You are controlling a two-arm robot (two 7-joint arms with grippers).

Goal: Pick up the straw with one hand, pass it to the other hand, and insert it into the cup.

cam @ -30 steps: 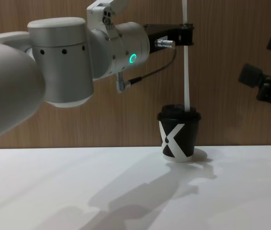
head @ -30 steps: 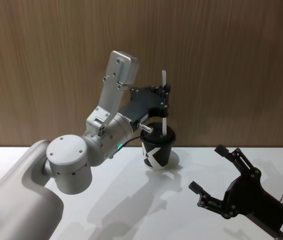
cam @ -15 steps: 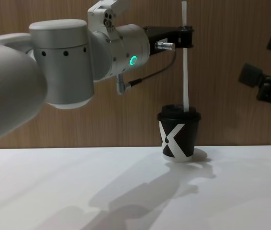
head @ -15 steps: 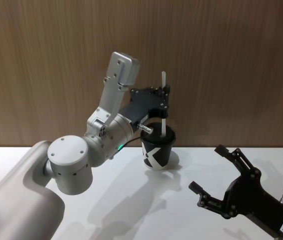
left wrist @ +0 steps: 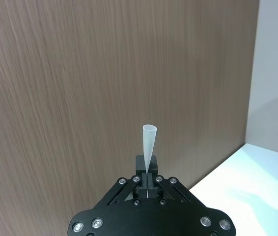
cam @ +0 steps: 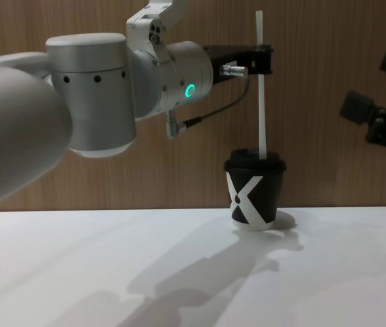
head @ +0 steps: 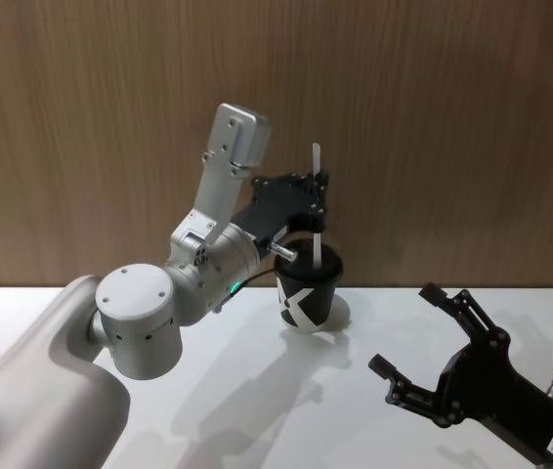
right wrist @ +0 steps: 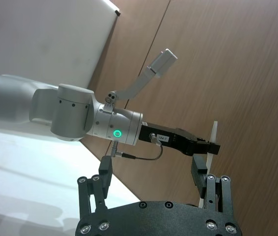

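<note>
My left gripper (cam: 264, 60), black fingers on a silver wrist with a green ring, is shut on the straw (cam: 262, 109) near its upper end. The thin white straw stands almost upright over the cup (cam: 254, 194), a black paper cup with a white X and a black lid. The straw's lower end meets the lid; I cannot tell how deep it goes. In the head view the straw (head: 314, 244) runs down from the left gripper (head: 318, 191) to the cup (head: 306, 288). My all-black right gripper (head: 405, 327) hovers open to the right of the cup, holding nothing.
The cup stands on a white table (cam: 179, 272) close to a brown wooden wall (cam: 329, 157). The left arm's big silver body (cam: 91, 88) reaches in from the left.
The left gripper has lowered the straw a little and shifted slightly left; the straw's top end now shows in the chest view. The right gripper has stayed still.
</note>
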